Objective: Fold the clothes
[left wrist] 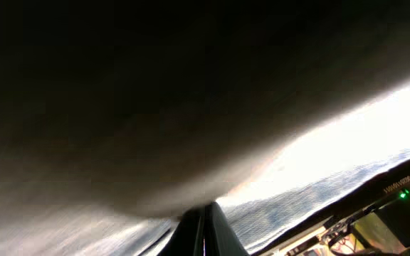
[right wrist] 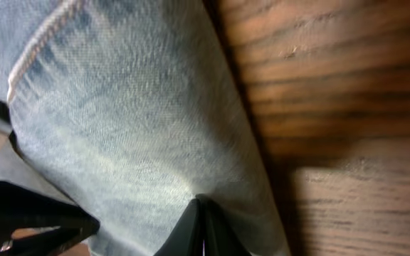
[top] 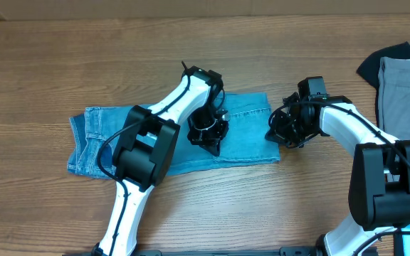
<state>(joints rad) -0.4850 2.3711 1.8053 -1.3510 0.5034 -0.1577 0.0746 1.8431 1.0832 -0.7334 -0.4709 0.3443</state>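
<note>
The jeans (top: 244,139) lie across the middle of the bench (top: 119,57) as a wide, flat band running left to right. Layers show stacked at its left end and a line of stitching shows near its right end. The right fingers (right wrist: 223,238) sit at the right edge of that band. In the right wrist view they are together and clamped on the denim, with creases running into their tips and bare wood just beside them. The left fingers (left wrist: 219,235) are over the middle of the band. In the left wrist view they are also together, and cloth hangs dark and close over the camera and gathers at their tips, so we judge them clamped on a layer of the jeans too.

We judge the step in hand to be a further fold, with the cloth gripped at two places. The next move calls for both grippers to open and let the cloth go where it lies. It should lie square before either grip lets go. Lifting too soon could drag the lower layers out of line.

The grey trousers (top: 404,92) and the black garment (top: 386,57) lie well apart from the jeans at the far right.
</note>
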